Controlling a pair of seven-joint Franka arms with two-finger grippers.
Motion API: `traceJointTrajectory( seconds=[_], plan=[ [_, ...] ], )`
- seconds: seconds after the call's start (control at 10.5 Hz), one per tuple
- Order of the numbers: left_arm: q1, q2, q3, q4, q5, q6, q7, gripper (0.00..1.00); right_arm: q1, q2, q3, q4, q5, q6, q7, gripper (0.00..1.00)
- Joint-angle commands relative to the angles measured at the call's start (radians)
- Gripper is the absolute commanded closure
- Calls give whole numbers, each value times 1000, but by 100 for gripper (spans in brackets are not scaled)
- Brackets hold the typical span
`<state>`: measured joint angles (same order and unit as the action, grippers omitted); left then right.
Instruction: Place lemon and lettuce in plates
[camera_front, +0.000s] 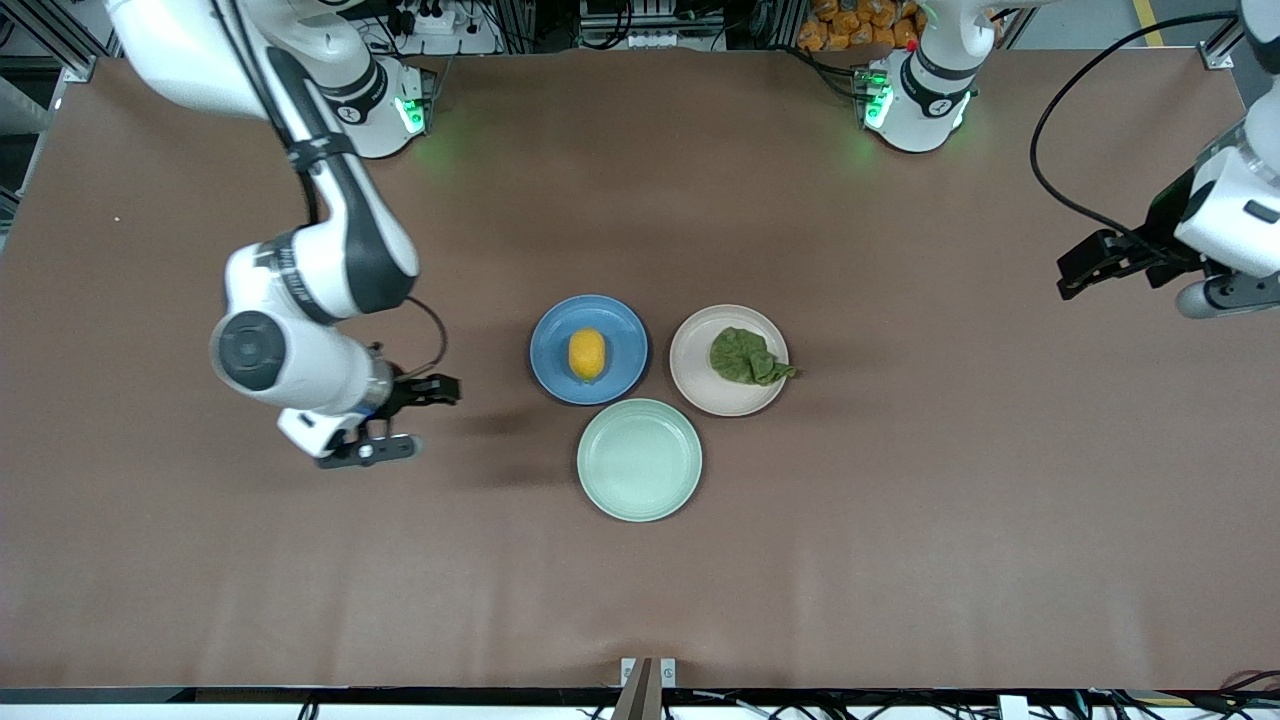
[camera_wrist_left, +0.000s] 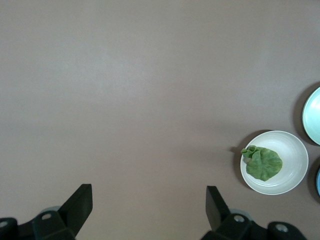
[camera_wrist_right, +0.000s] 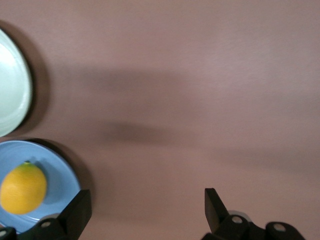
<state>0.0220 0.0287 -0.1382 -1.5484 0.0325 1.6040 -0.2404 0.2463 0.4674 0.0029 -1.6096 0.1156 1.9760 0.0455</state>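
The lemon (camera_front: 587, 354) lies in the blue plate (camera_front: 553, 375) beside the right gripper (camera_front: 400, 420), whose fingers stand apart; the lettuce (camera_front: 745, 357) lies in the beige plate (camera_front: 700, 380), well apart from the left gripper (camera_front: 1085, 268), likewise spread and empty. Judged done: both arms should withdraw high without brushing the plates.

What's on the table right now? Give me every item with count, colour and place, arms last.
lemon: one, yellow-orange, lying on the blue plate.
lettuce: one, dark green, on the beige plate, its tip reaching over the rim.
blue plate: one, blue, mid-table, toward the right arm's end.
beige plate: one, pale beige, beside the blue plate, toward the left arm's end.
mint-green plate: one, pale mint green, bare, nearer the front camera than the other two.
table: one, brown.
right gripper: one, black, open, over bare table beside the blue plate.
left gripper: one, black, open, over the table's left-arm end.
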Motion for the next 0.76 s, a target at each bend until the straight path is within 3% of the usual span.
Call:
traceJointTrajectory(
  seconds=[0.0, 0.19, 0.67],
  plan=[
    [-4, -1, 5, 27, -11, -41, 21, 0, -62, -81, -14, -79, -1, -3, -131, 0],
    [-2, -3, 6, 28, -9, -42, 21, 0, -90, -148, -49, -119, -1, -6, -197, 0],
    [-2, -4, 6, 28, -8, -64, 21, 0, -145, -280, -61, -133, -1, -149, -197, 0]
  ],
)
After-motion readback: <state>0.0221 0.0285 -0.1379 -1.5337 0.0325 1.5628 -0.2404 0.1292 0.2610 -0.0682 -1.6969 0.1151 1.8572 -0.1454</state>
